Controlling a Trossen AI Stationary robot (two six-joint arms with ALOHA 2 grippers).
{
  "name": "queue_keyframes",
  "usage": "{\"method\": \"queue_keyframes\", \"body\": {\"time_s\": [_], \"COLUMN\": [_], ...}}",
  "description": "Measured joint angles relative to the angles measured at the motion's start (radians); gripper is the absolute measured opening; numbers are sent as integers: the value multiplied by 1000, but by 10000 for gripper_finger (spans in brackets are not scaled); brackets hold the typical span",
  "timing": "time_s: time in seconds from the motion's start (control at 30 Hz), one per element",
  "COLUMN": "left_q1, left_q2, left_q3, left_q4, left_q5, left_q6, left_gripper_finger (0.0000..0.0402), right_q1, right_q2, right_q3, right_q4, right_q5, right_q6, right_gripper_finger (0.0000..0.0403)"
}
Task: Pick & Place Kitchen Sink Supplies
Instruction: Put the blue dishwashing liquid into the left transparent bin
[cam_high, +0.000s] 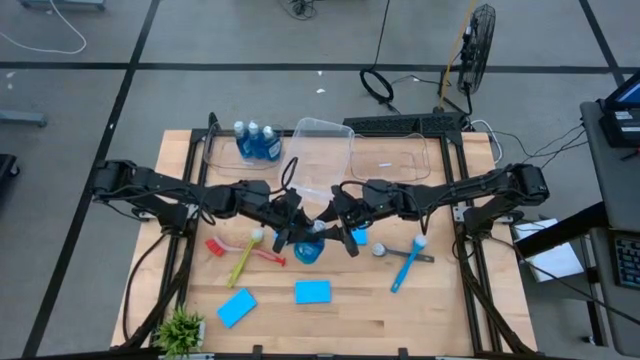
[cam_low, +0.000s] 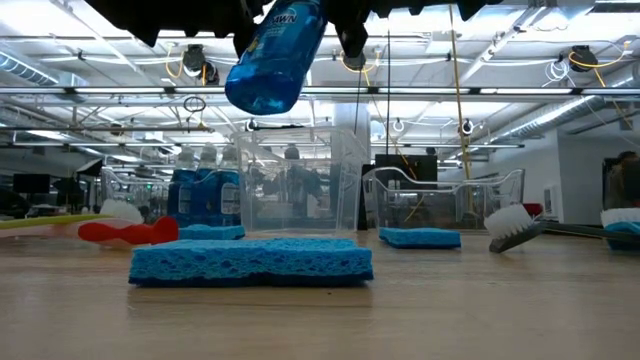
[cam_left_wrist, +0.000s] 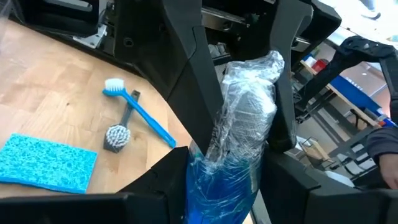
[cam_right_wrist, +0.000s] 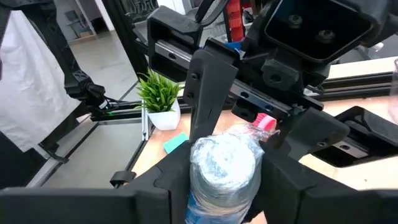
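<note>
A blue soap bottle (cam_high: 308, 248) with a plastic-wrapped cap (cam_left_wrist: 249, 99) hangs tilted high above the table's middle (cam_low: 272, 55). My left gripper (cam_high: 292, 232) reaches in from the left and is shut on its blue body (cam_left_wrist: 217, 186). My right gripper (cam_high: 340, 225) comes from the right and is shut on the wrapped cap (cam_right_wrist: 222, 163). The two grippers face each other, nearly level. Two blue sponges (cam_high: 236, 307) (cam_high: 312, 291) lie flat near the front. Red (cam_high: 245, 248), yellow-green (cam_high: 243, 264) and blue (cam_high: 405, 266) brushes lie on the wood. My left gripper pinches the bottle's blue body just below the cap (cam_left_wrist: 202, 177) between its two fingers, coming level from the table's left. The bottle is lifted clear and tilted, its base (cam_low: 262, 92) lowest. My right gripper has the plastic-wrapped cap (cam_right_wrist: 205, 155) between its two fingers, coming level from the table's right; the cap end points toward it.
Three more blue bottles (cam_high: 257, 141) stand in a clear bin (cam_high: 218, 152) at the far left. Two other clear bins (cam_high: 325, 150) (cam_high: 398, 160) stand beside it. A small potted plant (cam_high: 182, 327) is at the near left corner.
</note>
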Motion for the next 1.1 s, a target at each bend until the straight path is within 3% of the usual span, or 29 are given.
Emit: {"method": "queue_keyframes", "body": {"time_s": [0.3, 0.43, 0.57, 0.77, 1.1], "left_q1": [-1, 0, 4, 8, 9], "left_q2": [-2, -13, -79, -274, -558], "left_q3": [1, 1, 1, 0, 1], "left_q4": [-135, -241, -421, -675, -858], "left_q5": [-47, -137, -314, -646, -1276], "left_q6": [-17, -9, 15, 21, 131], "left_gripper_finger": [161, 161, 161, 161, 161], "right_q1": [-1, 0, 0, 0, 0], "right_q2": [-17, -55, -109, -202, -304], "right_q3": [0, 1, 0, -1, 0], "right_q4": [-41, -83, -175, -340, -477], "right_q5": [6, -2, -2, 2, 4], "right_q6": [-1, -9, -11, -15, -11], "right_gripper_finger": [198, 210, 213, 209, 207]}}
